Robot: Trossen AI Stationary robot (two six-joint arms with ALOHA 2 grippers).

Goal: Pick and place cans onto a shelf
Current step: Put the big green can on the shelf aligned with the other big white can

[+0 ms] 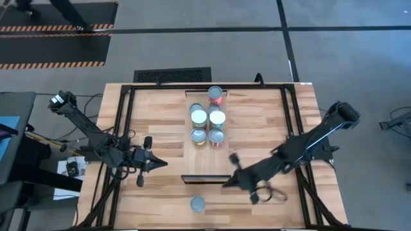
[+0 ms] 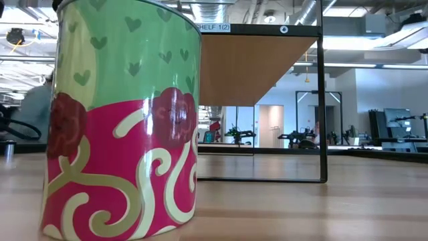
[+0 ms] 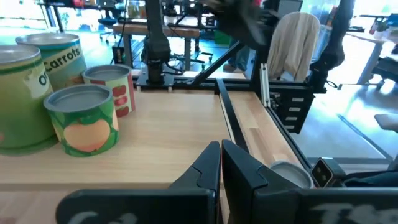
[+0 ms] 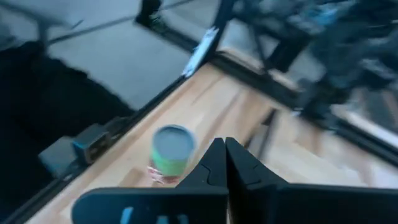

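Several cans (image 1: 207, 122) stand upright in two rows on the far half of the light-wood shelf (image 1: 205, 160); they also show in the left wrist view (image 3: 81, 118). One can (image 1: 197, 204) with a green and pink label stands alone on the tabletop near the front edge, in front of the shelf's dark front edge. It fills the low view's left (image 2: 120, 120) and shows in the right wrist view (image 4: 171, 152). My left gripper (image 1: 162, 163) is shut and empty, left of the shelf. My right gripper (image 1: 226, 183) is shut and empty, right of and a little beyond the lone can.
The shelf is raised on a black frame, its underside showing in the low view (image 2: 254, 63). Black frame rails (image 1: 125, 128) run along the tabletop's sides. Bare wood lies on the shelf's near half and on the tabletop either side of it.
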